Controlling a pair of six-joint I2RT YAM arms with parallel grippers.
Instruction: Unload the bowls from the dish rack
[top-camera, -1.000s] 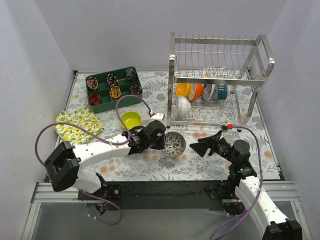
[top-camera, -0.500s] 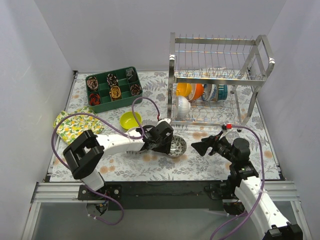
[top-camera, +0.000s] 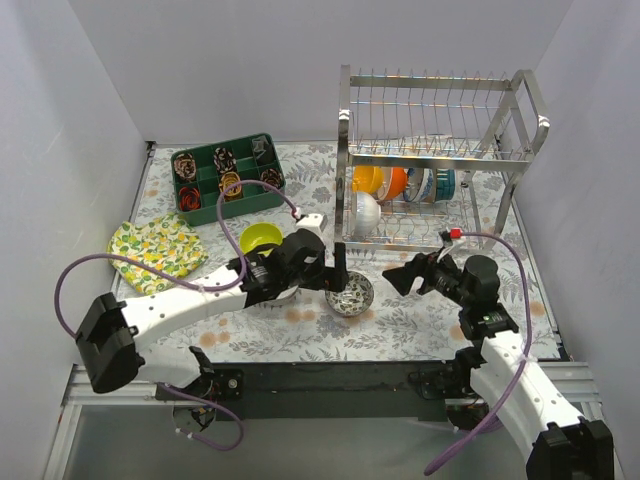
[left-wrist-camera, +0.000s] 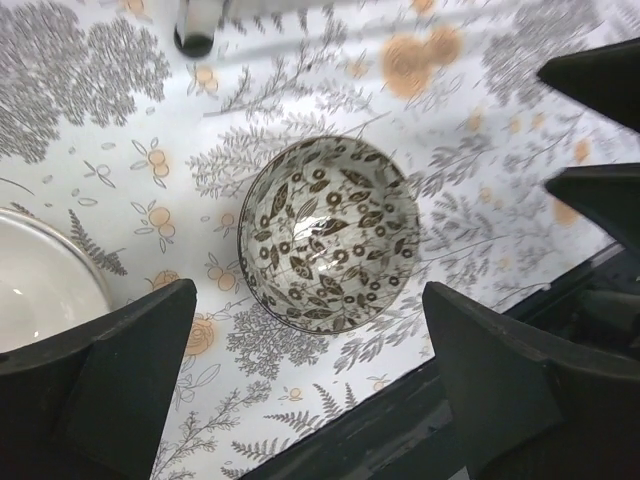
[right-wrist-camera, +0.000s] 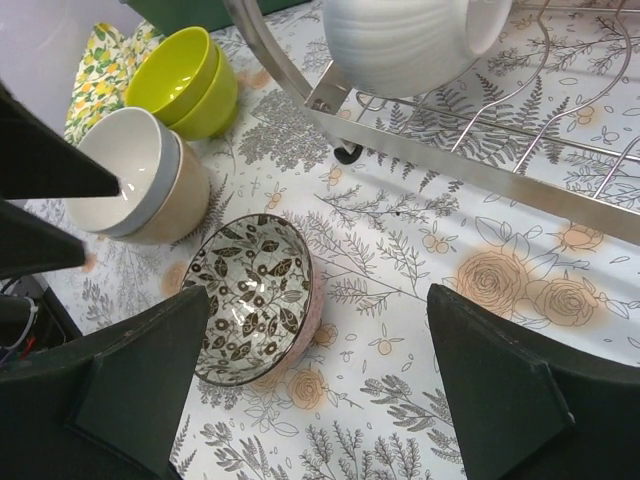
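A dark floral-patterned bowl (top-camera: 351, 294) (left-wrist-camera: 328, 235) (right-wrist-camera: 250, 295) sits upright on the table in front of the dish rack (top-camera: 440, 155) (right-wrist-camera: 450, 165). My left gripper (top-camera: 336, 276) (left-wrist-camera: 320, 400) hangs open just above it, touching nothing. To its right, my right gripper (top-camera: 400, 279) (right-wrist-camera: 335, 400) is open and empty, pointing at the bowl. Two lime-green bowls (top-camera: 261, 238) (right-wrist-camera: 190, 80) are stacked, and a white bowl (right-wrist-camera: 125, 165) (left-wrist-camera: 40, 290) rests in a beige one. On the rack's lower tier stand orange bowls (top-camera: 380, 181), a blue-patterned bowl (top-camera: 432, 185) and a white bowl (top-camera: 365, 212) (right-wrist-camera: 400, 40).
A dark green compartment tray (top-camera: 228, 178) stands at the back left. A lemon-print cloth (top-camera: 155, 250) lies at the left. The black front edge (top-camera: 330, 375) of the table runs close in front of the floral bowl. The rack's upper tier is bare wire.
My left gripper has opened and let go of the floral bowl, which now rests on the table. The left arm swung and its wrist rose. The right arm barely shifted.
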